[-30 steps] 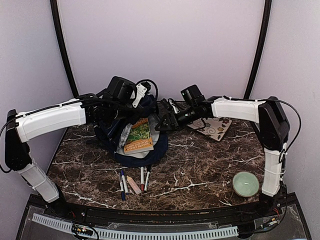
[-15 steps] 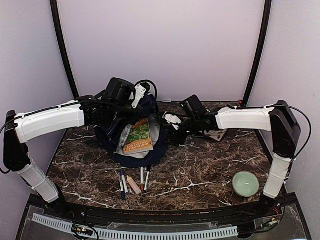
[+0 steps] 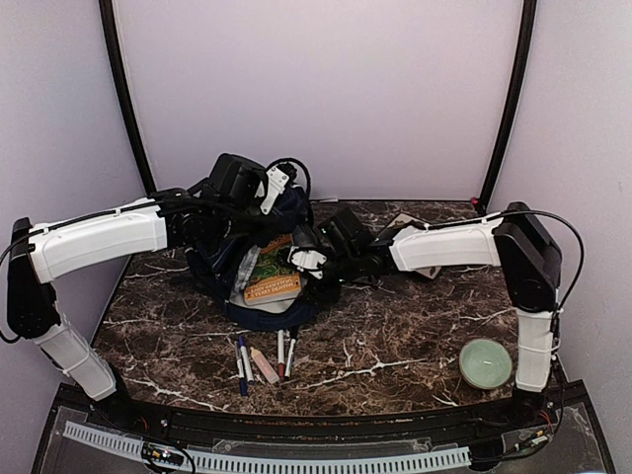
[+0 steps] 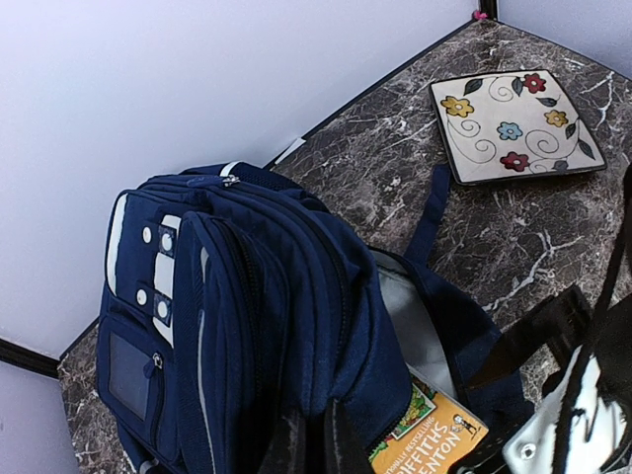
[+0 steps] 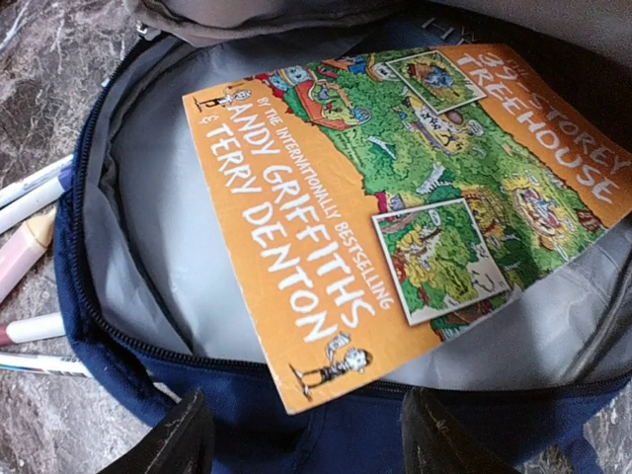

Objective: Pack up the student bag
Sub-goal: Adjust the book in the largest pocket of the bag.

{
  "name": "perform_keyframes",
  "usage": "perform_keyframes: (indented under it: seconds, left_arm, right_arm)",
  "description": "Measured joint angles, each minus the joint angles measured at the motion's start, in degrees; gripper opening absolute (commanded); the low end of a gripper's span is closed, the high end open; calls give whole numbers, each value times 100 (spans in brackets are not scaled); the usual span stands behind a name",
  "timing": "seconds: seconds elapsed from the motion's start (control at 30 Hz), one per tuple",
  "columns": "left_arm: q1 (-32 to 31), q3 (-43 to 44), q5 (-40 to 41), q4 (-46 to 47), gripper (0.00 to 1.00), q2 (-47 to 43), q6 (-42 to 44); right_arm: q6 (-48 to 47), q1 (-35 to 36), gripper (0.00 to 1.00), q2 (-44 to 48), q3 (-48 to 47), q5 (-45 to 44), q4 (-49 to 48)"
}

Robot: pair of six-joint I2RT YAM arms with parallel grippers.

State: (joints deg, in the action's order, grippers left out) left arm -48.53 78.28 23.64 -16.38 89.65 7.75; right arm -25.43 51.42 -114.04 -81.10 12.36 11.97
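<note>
Pale lilac walls (image 3: 316, 99), dark marbled desk (image 3: 395, 326). The student bag (image 4: 247, 286) sits at centre-left toward the back, upper pockets propped upright, main compartment gaping toward the arms. Left fingers (image 4: 296, 449) look pinched on a fold of its top fabric, though contact is partly hidden. Right fingers (image 5: 188, 439) are spread wide and empty above the bag's near rim. A paperback (image 5: 395, 197) lies on the grey lining with one corner over the zip. Judged step: seating the book. Next move likely calls for nudging it deeper, then fetching the pens (image 3: 262, 357) in front of the bag. Only the right wrist view shows the book's cover clearly. The left wrist view shows the flowered plate (image 4: 513, 123) whole, and the top view adds a green bowl (image 3: 486, 362) at near right.
</note>
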Motion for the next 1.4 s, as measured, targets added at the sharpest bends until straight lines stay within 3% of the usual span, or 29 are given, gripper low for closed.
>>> perform_keyframes:
  seconds: [0.77,1.0,1.2,1.4]
  left_arm:
    - [0,-20,-485,0,0,0,63]
    - [0,-81,-540,0,0,-52,61]
    - [0,-114,-546,7,0,-52,63]
    - [0,-151,-608,13,0,-52,61]
  right_arm:
    - [474,33,58,-1440,-1521,-1784,-752]
    - [723,-39,59,-1679,-1810,-1808,-769]
    - [710,-83,61,-1377,-1106,-1292,-737]
    - [501,-129,62,-284,197,-332,-466]
